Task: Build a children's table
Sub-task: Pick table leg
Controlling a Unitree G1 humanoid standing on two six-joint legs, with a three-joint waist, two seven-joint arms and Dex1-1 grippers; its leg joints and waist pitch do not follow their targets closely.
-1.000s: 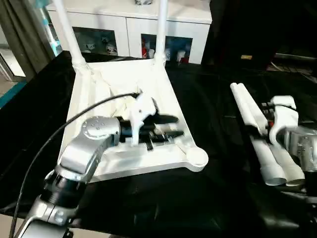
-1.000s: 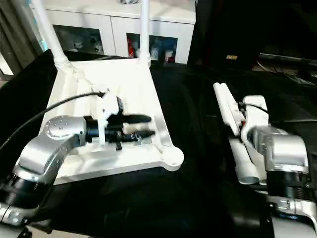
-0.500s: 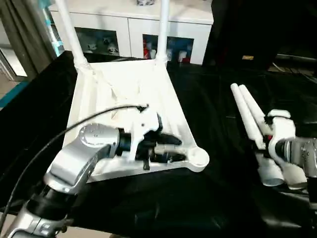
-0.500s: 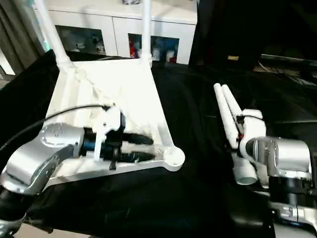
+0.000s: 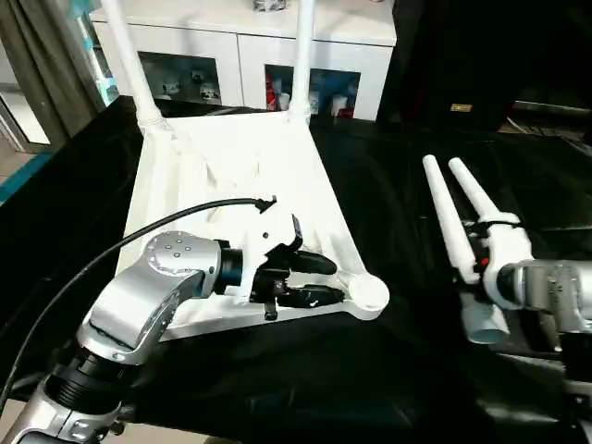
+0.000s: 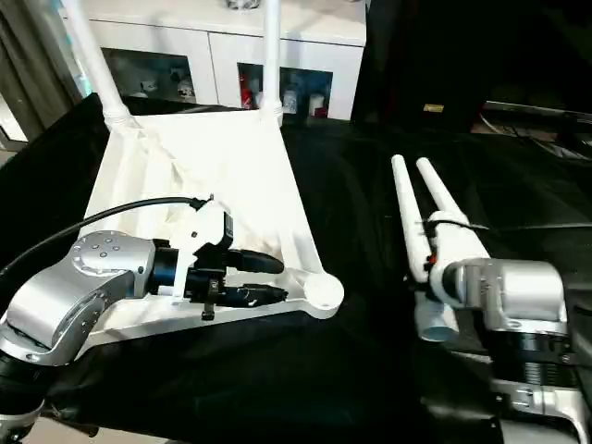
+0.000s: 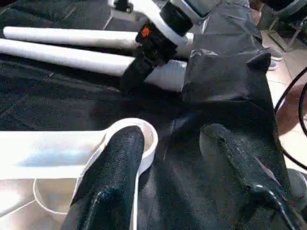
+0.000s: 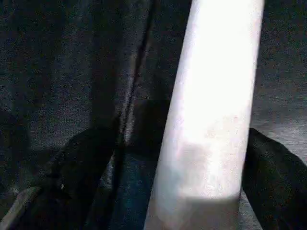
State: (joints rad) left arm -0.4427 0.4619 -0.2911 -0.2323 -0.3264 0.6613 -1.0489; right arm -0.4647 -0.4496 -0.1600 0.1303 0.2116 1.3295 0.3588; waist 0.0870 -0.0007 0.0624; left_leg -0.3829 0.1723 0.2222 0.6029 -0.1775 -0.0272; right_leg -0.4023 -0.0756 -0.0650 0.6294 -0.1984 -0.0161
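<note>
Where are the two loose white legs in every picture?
Left eye view: legs right of middle, lying on the black sheet.
Right eye view: same spot.
Left wrist view: across the top.
Right wrist view: one leg, close up, middle.
Landmark: the table's round corner socket, also in the left wrist view.

Left gripper [image 7: 172, 167] fingers spread, one over the table's corner socket [image 7: 136, 136]; two legs [image 7: 72, 55] lie beyond
</note>
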